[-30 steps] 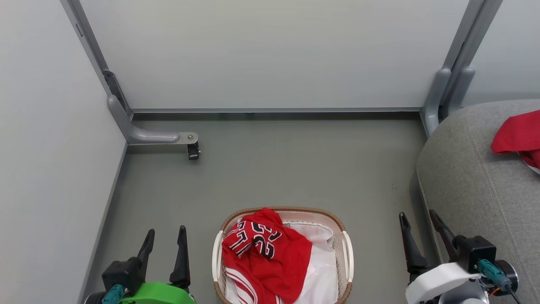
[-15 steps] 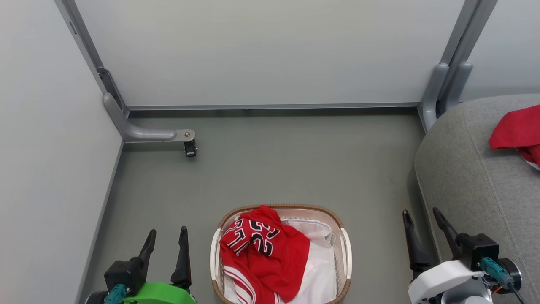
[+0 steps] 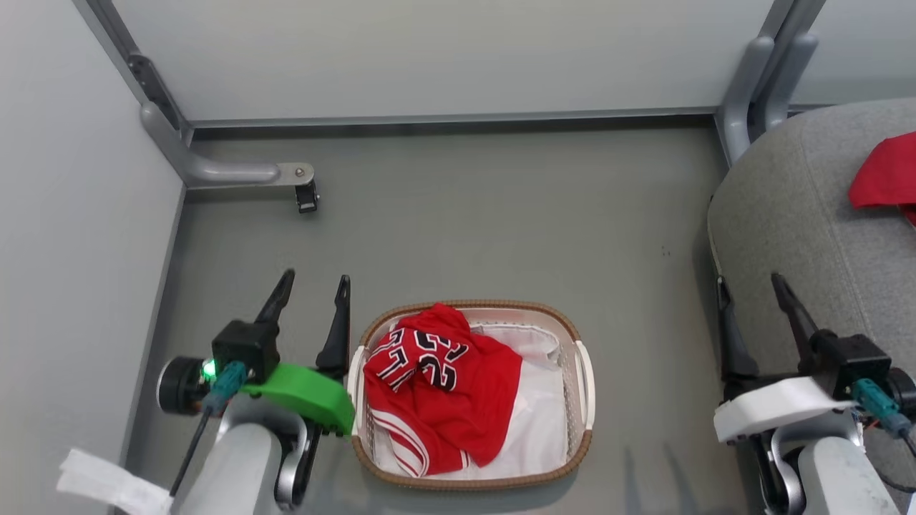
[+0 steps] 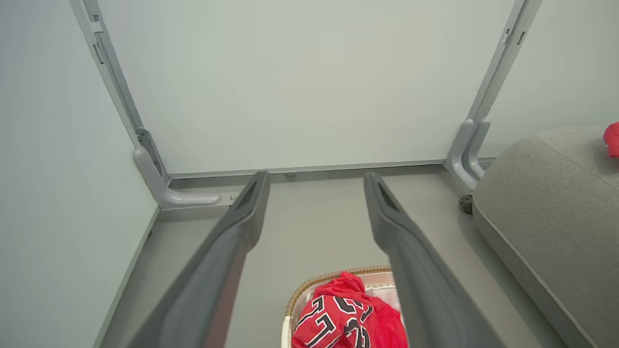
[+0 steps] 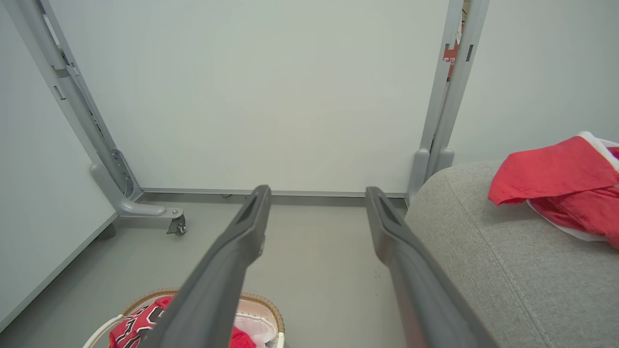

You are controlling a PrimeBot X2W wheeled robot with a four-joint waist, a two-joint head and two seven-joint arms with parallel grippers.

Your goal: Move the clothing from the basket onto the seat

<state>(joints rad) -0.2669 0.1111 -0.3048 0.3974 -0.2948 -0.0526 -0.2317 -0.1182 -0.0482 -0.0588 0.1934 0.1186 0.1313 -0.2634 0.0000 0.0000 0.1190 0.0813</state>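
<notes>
Large rounded grey fabric seat [image 3: 787, 236], stitched seam, with one crumpled red garment [image 3: 884, 175] atop. Oval white lattice basket [image 3: 501, 306], brown woven rim, holding the numbered red jersey [image 3: 436, 379]. Left gripper [image 3: 316, 277] and right gripper [image 3: 748, 280] spread wide, empty. Since earlier: camera tilted down, left gripper nearer the basket.

The floor [image 3: 486, 214] here is a smooth, dull grey with a few tiny dark specks [image 3: 665, 252] toward the right. Pale matte partition panels box it in: a far panel [image 3: 429, 57], a left panel [image 3: 64, 214], and a right panel [image 3: 859, 50] beyond the far right corner. They sit in grey metal frames; at the far left corner a curved grey foot [image 3: 229, 172] reaches out over the floor and ends in a small black caster [image 3: 307, 197], and a pair of rounded grey posts [image 3: 766, 79] rises at the far right, all under soft, even light.
</notes>
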